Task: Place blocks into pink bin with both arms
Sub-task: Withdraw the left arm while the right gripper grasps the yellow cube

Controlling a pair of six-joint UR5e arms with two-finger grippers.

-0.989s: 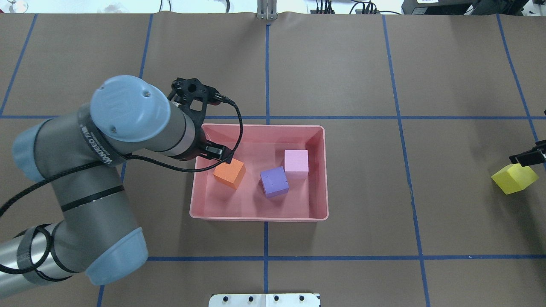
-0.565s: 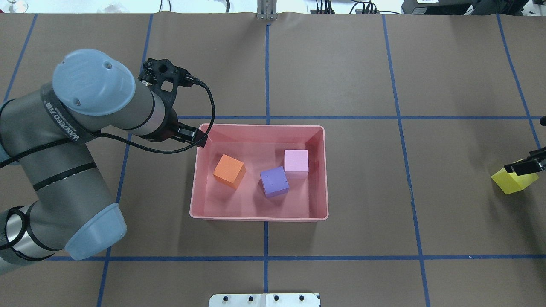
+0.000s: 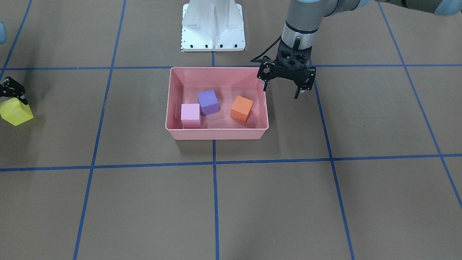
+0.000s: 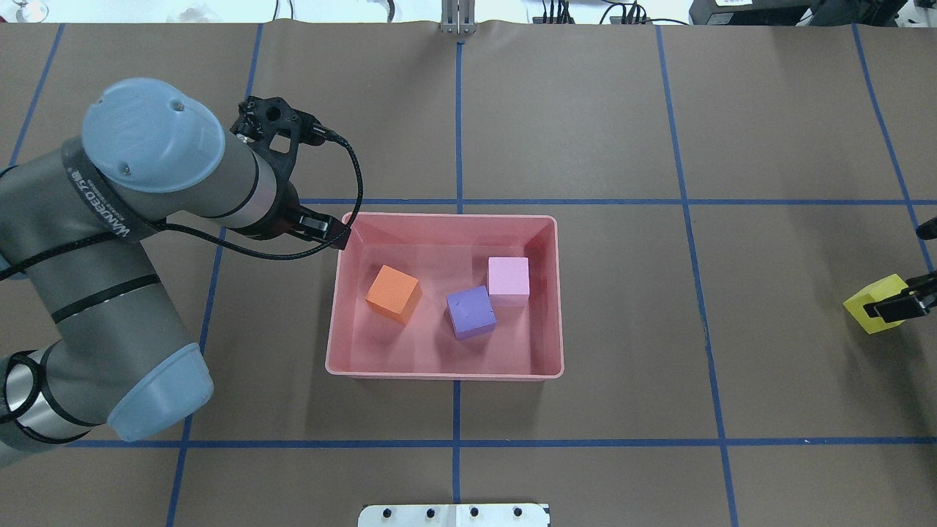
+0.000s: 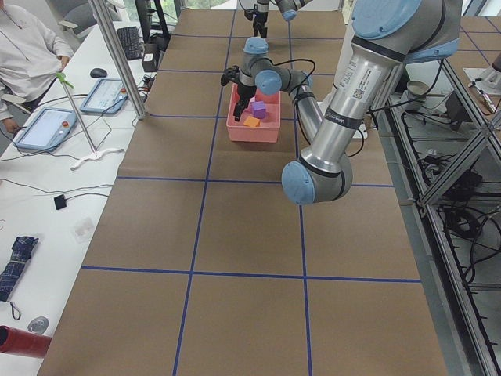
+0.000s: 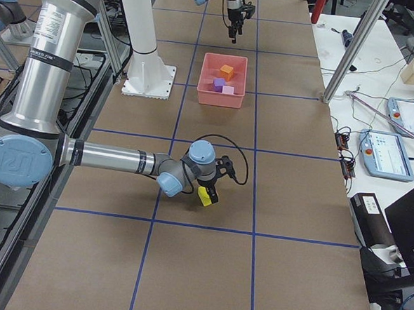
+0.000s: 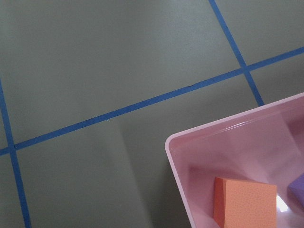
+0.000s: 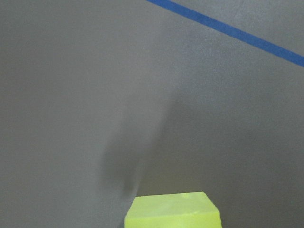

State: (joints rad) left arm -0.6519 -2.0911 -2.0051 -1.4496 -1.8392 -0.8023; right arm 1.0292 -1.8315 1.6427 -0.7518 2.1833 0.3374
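Note:
The pink bin [image 4: 439,376] [image 3: 216,137] sits mid-table and holds the orange cube [image 4: 394,293] [image 3: 241,108], the purple cube [image 4: 471,311] [image 3: 208,102] and the light pink cube [image 4: 509,279] [image 3: 190,115]. My left gripper [image 3: 281,92] is open and empty, above the bin's left end wall, one finger over the rim and one outside. The left wrist view shows the bin's corner [image 7: 175,142] and the orange cube [image 7: 247,202]. The yellow cube [image 4: 878,291] [image 3: 14,112] [image 8: 173,211] lies on the table at far right. My right gripper [image 3: 12,95] is low over it and looks open, cut off by the frame edges.
The white base pedestal [image 3: 213,25] [image 4: 454,514] stands at the robot's side of the table. Blue tape lines grid the brown table cover. A metal post [image 4: 457,18] is at the far edge. A seated person [image 5: 23,55] and tablets are at a side desk.
My left gripper has drawn back left, from over the orange cube in the bin to the bin's left wall. My right gripper has come down lower over the yellow cube.

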